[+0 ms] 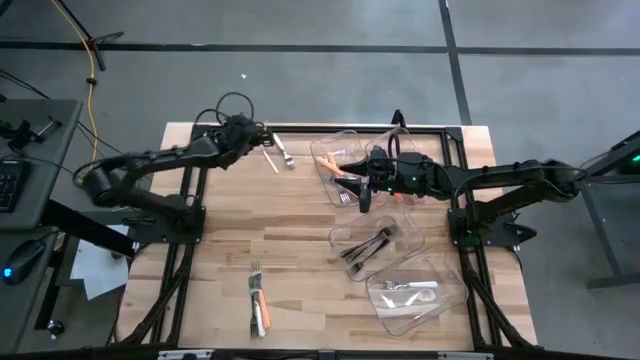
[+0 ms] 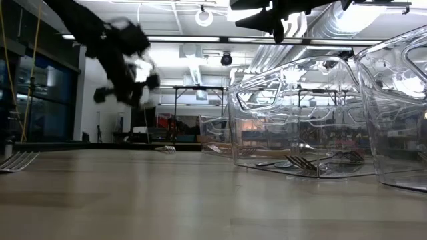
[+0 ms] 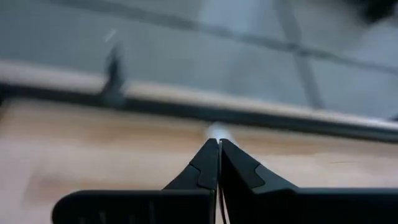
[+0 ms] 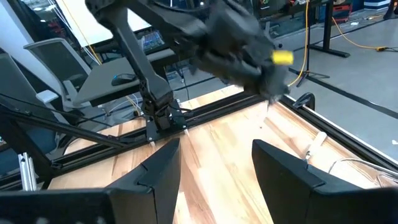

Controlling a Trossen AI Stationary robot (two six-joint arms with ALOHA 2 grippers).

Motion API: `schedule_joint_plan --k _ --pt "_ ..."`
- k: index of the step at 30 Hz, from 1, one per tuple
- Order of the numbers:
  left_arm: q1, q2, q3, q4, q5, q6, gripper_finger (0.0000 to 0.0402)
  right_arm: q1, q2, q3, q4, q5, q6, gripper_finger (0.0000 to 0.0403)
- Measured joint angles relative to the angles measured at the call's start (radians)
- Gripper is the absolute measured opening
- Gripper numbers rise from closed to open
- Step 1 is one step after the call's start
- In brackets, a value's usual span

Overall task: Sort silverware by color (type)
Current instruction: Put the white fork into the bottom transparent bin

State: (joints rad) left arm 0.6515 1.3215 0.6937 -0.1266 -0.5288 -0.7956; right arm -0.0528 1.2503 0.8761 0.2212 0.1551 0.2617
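Left tool (image 1: 262, 137) positioned at far edge of wooden surface (image 1: 300, 220), just beside one loose utensil (image 1: 278, 155). Fingers (image 3: 205, 165) pressed fully together; a thin pale sliver visible at the fingertips, identity not determinable, so hold not confirmed. Right tool (image 1: 366, 196) raised over far clear bin (image 1: 352, 140), fingers (image 4: 158, 165) partly open, nothing between them. Silverware distributed as follows: orange-handled pieces (image 1: 340, 172) in far bin; dark metal pieces (image 1: 368, 245) in middle bin (image 1: 410, 232); white-handled pieces (image 1: 410, 286) in near bin (image 1: 440, 305); mixed orange- and white-handled group (image 1: 258, 300) loose near front edge. Low view: fork tines (image 2: 19, 160) lying flat on surface at left.
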Motion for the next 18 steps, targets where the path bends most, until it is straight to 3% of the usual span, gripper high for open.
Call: schedule_joint_plan --k 7,12,18 --pt "-0.137 -0.275 0.001 0.194 0.051 0.262 0.0000 0.000 0.000 0.000 0.000 0.000 0.000 0.0183" --pt "-0.252 -0.447 0.001 0.320 0.191 0.376 0.0000 0.000 0.000 0.000 0.000 0.000 0.023 0.0183" --pt "-0.384 -0.578 0.001 0.343 0.397 0.484 0.0000 0.000 0.000 0.000 0.031 -0.009 0.080 0.0183"
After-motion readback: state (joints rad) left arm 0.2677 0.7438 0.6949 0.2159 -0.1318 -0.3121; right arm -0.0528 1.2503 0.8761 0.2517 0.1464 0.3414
